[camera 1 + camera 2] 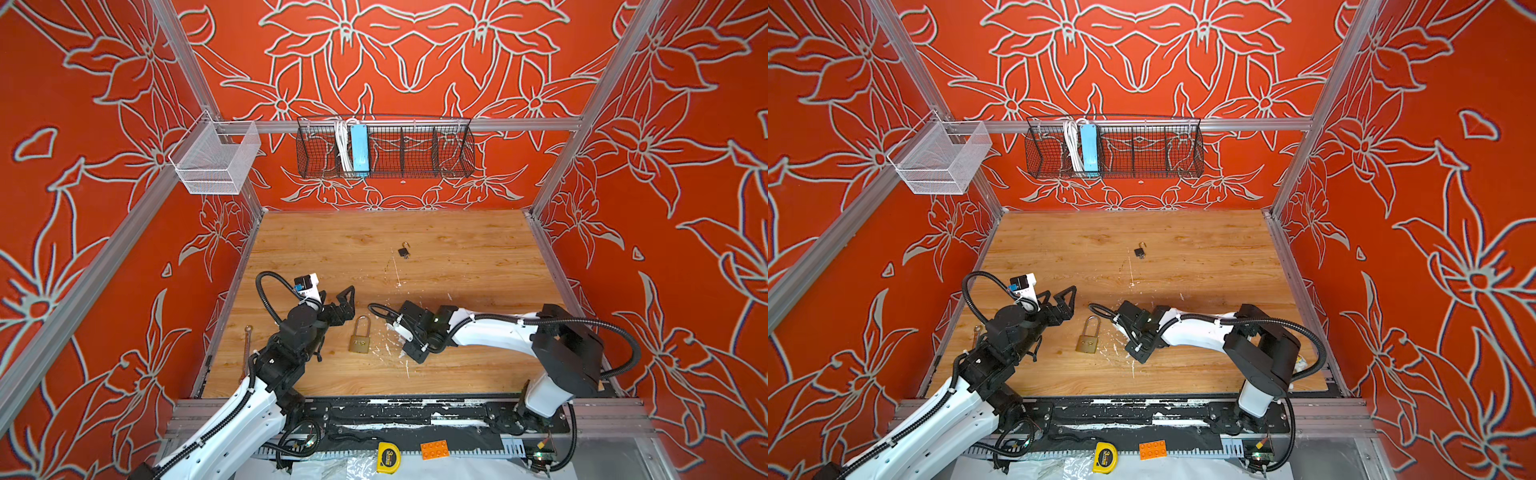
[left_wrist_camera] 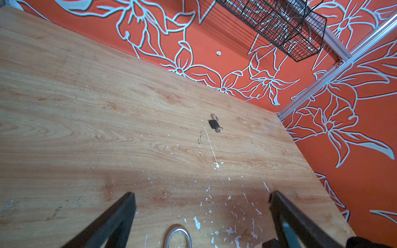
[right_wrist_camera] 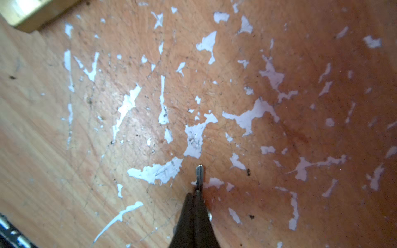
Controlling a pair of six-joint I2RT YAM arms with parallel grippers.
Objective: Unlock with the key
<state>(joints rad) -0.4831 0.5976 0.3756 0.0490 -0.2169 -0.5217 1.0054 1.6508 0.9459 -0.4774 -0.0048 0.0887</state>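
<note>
Spanning the cell floor, a wooden table [image 1: 457,257] is seen in both top views, its veneer chipped to white patches just right of the brass padlock [image 1: 359,343]. That padlock is laid flat between the two grippers, shackle looking shut & pointed at the back wall. Marks are stamped on its body but can't be read.

Well beyond the padlock, a black wire basket [image 1: 415,153] is hung on the back wall.

The left gripper [image 2: 202,196] is held just beyond-left of the padlock, jaws spread fully wide w/ nothing gripped.

The right gripper [image 3: 196,194] is lowered close to the table just right of the padlock. Its jaws are pressed together on the key [image 3: 199,175], whose thin blade is seen edge-on, poking past the tips.

Nearer the camera than the padlock, off the table, a yellow tape measure [image 1: 388,457] marked "3m" is laid beside an orange brick [image 1: 435,449].

Far beyond the padlock, a small black padlock [image 2: 213,124] is laid w/ shackle swung open & a second key [image 2: 219,129] left in its base.
</note>
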